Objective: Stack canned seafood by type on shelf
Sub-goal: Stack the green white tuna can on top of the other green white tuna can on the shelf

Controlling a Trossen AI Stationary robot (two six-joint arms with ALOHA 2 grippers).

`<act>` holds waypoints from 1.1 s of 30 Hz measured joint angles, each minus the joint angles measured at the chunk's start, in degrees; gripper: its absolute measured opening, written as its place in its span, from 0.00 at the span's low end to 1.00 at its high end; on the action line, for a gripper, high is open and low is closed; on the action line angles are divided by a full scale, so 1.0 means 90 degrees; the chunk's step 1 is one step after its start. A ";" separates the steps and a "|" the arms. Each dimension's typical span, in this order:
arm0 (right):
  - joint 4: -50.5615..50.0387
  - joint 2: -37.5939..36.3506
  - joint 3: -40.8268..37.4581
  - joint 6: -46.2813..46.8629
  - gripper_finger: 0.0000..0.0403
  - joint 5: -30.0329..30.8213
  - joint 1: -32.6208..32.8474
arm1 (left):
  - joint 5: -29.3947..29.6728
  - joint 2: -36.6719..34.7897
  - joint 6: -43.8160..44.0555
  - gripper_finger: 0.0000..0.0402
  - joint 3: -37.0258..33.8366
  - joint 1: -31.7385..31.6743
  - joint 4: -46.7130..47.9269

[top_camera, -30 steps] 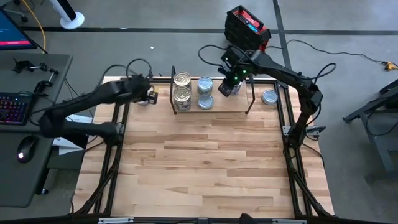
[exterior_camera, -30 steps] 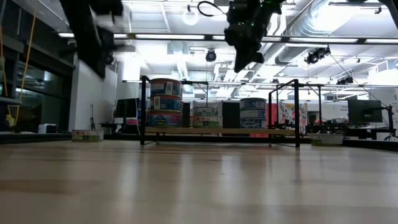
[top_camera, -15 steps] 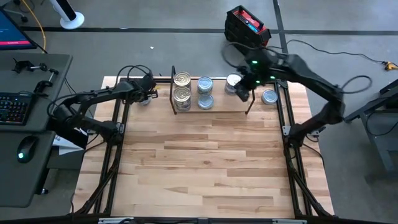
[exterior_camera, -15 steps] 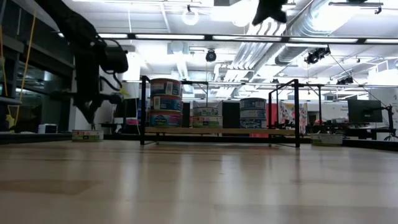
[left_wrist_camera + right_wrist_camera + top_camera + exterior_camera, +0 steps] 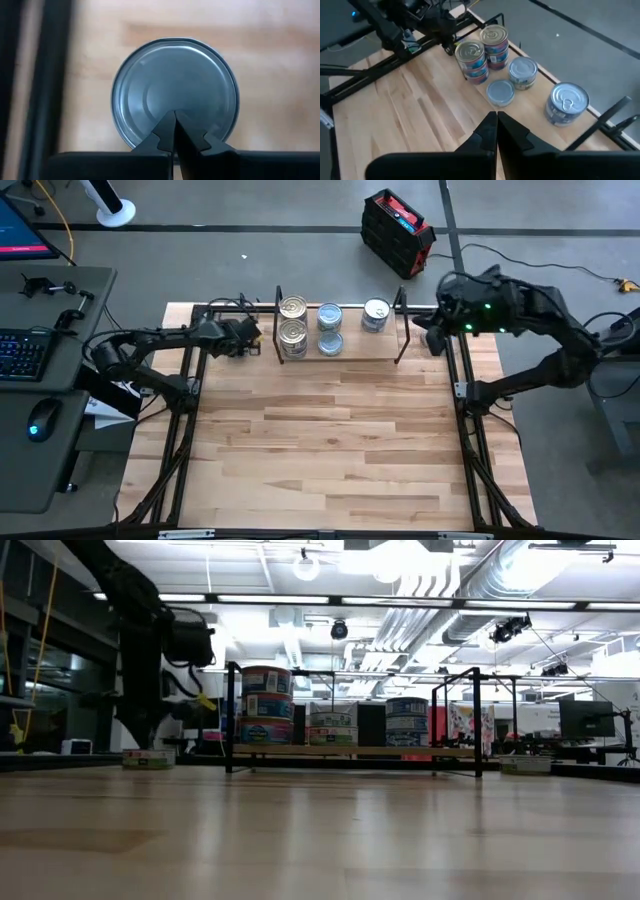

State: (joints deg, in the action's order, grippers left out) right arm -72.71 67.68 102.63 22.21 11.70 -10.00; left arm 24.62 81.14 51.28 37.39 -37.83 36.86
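Observation:
The shelf stands at the table's far edge. On it are two stacks of gold-lidded tins, two silver-blue tins and a stack of blue-labelled tins at its right end. Left of the shelf a silver-lidded tin sits on the table. My left gripper is shut, pointing steeply down at its lid. High over the table's far right corner, my right gripper is shut and holds nothing. My left gripper's shut fingertips stand over the middle of the tin's lid, coming from above. The tin sits flat on the table. I cannot tell whether the tips touch the lid.
A low tin lies on the table right of the shelf; in the high view my right arm hides it. Black frame rails run along both table sides. The wide near part of the tabletop is bare wood.
My left gripper has come down and tipped steeper, onto the tin left of the shelf. My right gripper has risen from over the shelf's right end and swung toward the table's right edge, out of the low view; a stack of tins now stands uncovered at that end.

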 joint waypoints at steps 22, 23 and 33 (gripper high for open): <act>0.3634 -0.0058 -0.4143 0.3323 0.00 -0.0070 0.3468 | -0.0483 0.0074 0.4488 0.00 -0.0036 0.7286 -0.0853; 0.4416 0.0001 -0.4548 0.3727 0.00 0.0039 0.3737 | -0.0371 0.0134 0.4510 0.00 -0.0042 0.7466 -0.1115; 0.9424 0.2051 -0.6098 0.6187 0.00 0.1864 0.5486 | 0.0206 0.1948 0.4171 0.00 0.0217 0.8306 -0.4753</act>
State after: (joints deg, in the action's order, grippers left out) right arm 12.10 86.15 47.75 77.89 28.48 39.37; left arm 26.47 98.67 88.82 39.34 36.93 -5.92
